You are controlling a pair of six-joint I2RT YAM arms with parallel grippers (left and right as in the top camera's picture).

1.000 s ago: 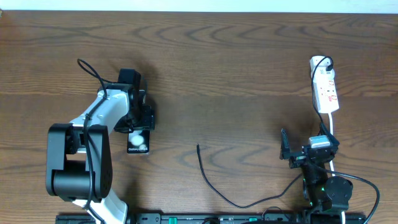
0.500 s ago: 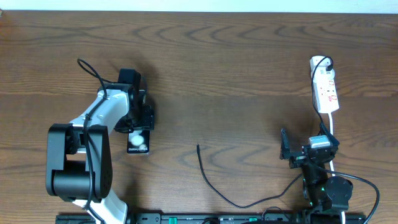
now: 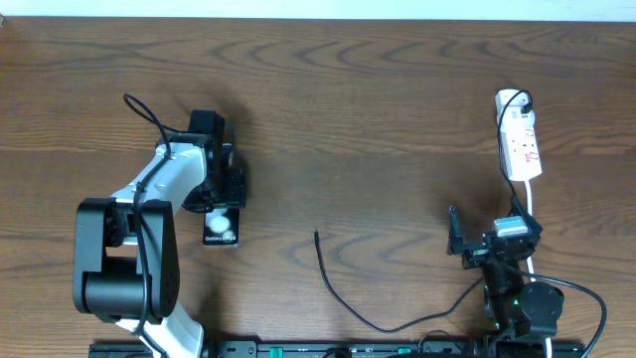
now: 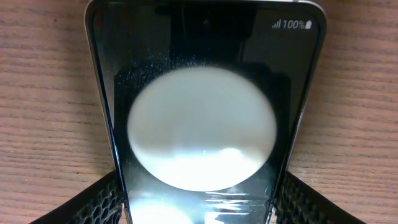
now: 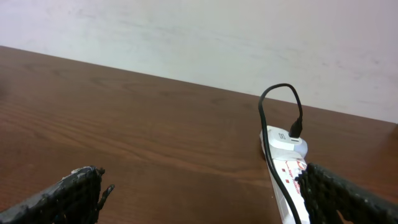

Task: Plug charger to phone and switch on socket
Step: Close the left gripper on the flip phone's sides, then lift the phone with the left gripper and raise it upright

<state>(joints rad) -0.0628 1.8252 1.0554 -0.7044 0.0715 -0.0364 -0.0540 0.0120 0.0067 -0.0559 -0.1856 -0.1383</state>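
Note:
The phone (image 3: pixel 222 228) lies flat on the table, its glossy face showing a round white reflection. My left gripper (image 3: pixel 222 207) is over its far end. In the left wrist view the phone (image 4: pixel 202 93) fills the frame, and both black fingers (image 4: pixel 93 202) press its two long edges, so my left gripper (image 4: pixel 202 208) is shut on it. The charger (image 3: pixel 334 285) lies loose on the table, its plug tip pointing away, right of the phone and apart from it. The socket (image 3: pixel 520 147) lies at the far right. My right gripper (image 3: pixel 489 239) is open and empty, just short of the socket (image 5: pixel 283 171).
A black cable is plugged into the socket's far end (image 5: pixel 292 127). The socket's white cord (image 3: pixel 531 204) runs back towards my right arm. A pale wall (image 5: pixel 217 37) rises behind the table's far edge. The arm bases stand at the table's near edge.

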